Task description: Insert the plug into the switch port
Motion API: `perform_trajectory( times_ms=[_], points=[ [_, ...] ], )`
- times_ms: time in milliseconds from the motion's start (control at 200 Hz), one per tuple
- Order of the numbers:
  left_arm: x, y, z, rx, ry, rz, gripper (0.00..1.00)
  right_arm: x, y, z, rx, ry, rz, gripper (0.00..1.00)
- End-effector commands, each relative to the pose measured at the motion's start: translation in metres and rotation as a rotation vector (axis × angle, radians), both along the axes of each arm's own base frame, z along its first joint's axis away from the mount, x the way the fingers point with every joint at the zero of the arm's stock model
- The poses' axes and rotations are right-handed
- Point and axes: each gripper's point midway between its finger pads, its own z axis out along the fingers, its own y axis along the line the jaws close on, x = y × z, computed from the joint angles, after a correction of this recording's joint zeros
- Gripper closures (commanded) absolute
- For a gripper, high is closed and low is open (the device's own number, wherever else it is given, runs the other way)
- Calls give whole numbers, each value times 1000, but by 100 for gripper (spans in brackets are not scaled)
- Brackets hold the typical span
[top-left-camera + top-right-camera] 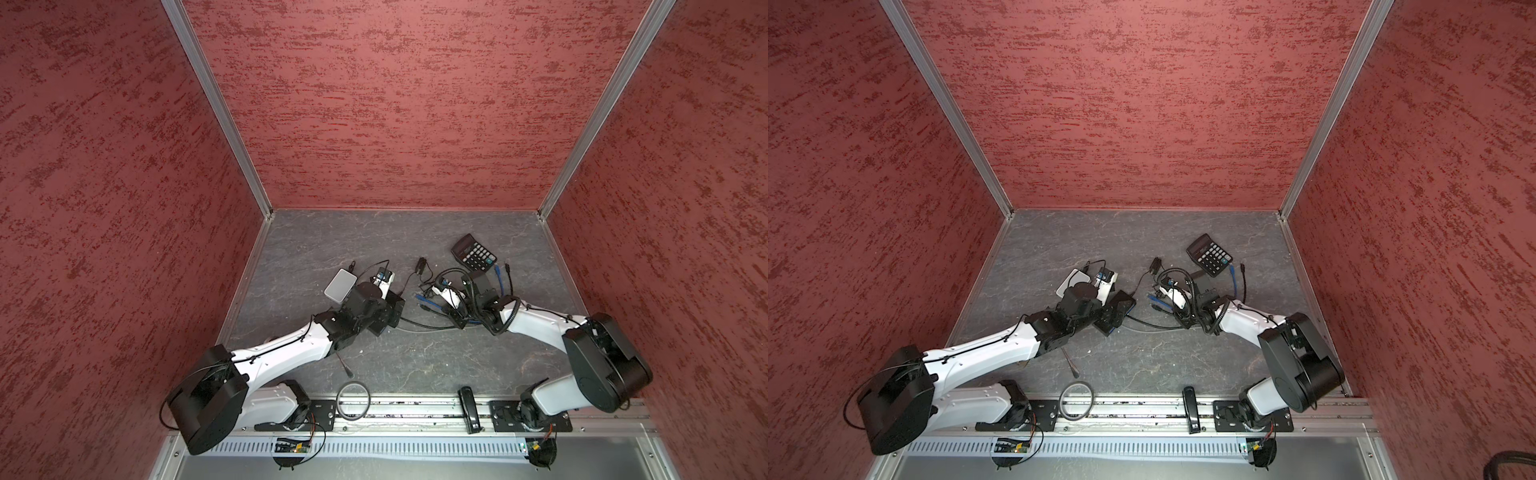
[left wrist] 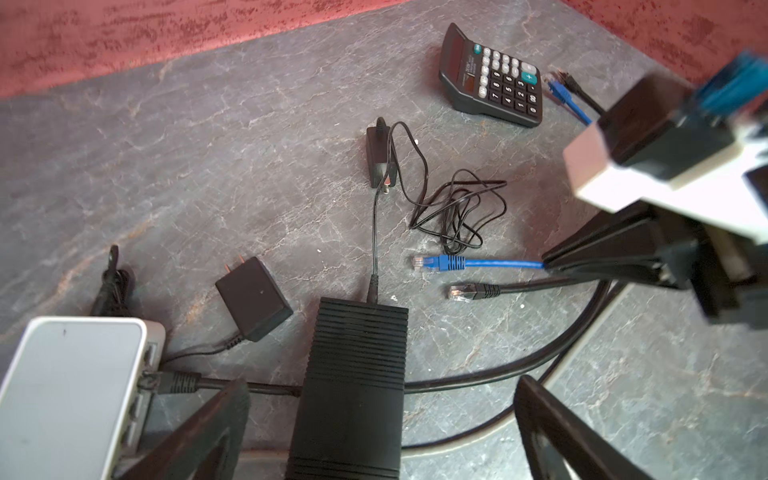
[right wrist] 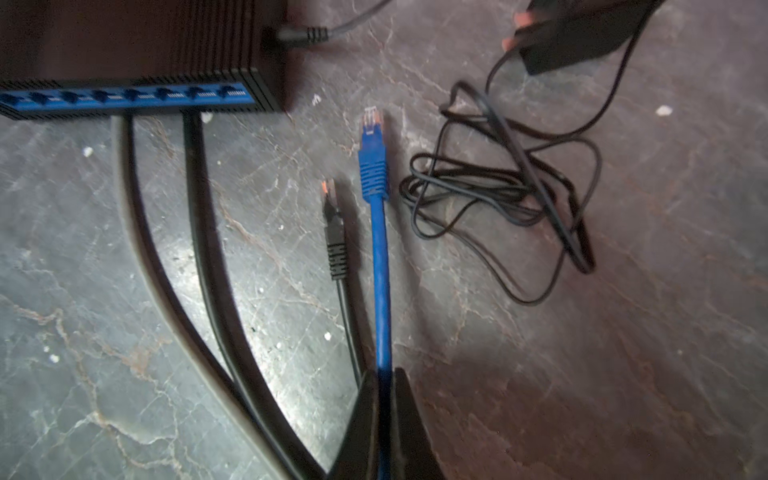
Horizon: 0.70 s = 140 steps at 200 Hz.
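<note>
The blue cable (image 3: 380,257) was pinched by the right gripper (image 3: 385,380), far behind its plug (image 3: 371,133) (left gripper (image 2: 382,386) was spread open); the switch (image 3: 137,50) at upper left could be missed.

The switch (image 1: 395,306) is sitting near the middle of the table (image 1: 415,365), with a smaller box (image 1: 340,286) lying just to its left. A cable (image 2: 478,380) is running from that box and passing under the switch (the left wrist view shows this). To the switch's right two plugs are lying side by side, apart from the port row (image 3: 124,97): the plug (image 3: 372,153), whose lead (image 3: 380,270) is passing between the right gripper's (image 3: 384,376) fingers (image 3: 361,415), and a second plug (image 3: 336,241) on its near side. A tangled cord (image 2: 457,212) is lying behind them, its adapter (image 2: 380,158) farther back, and the calculator (image 1: 473,252) is resting at the rear right.
</note>
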Motion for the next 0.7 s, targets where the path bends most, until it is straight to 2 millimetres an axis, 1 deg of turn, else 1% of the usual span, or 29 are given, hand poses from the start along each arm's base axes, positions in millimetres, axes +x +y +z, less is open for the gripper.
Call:
perform_trajectory(
  times_ms=[0,75,165,301,466,616,696],
  points=[
    [3,-2,15,41,-112,-63,0,-6,14,32,77,-77,94,98],
    [3,-2,16,91,-150,-106,0,-11,15,40,92,-97,121,99],
    [-1,-8,18,156,-178,-193,0,-15,15,49,102,-125,145,100],
    [-3,-15,18,263,-234,-311,0,-19,13,56,97,-141,158,100],
    [-4,-21,20,344,-302,-445,0,-24,12,58,91,-145,175,99],
    [-3,-23,10,372,-282,-575,4,-26,10,55,78,-156,189,99],
    [-5,-26,6,357,-283,-642,5,-27,10,54,74,-161,197,99]
  ],
)
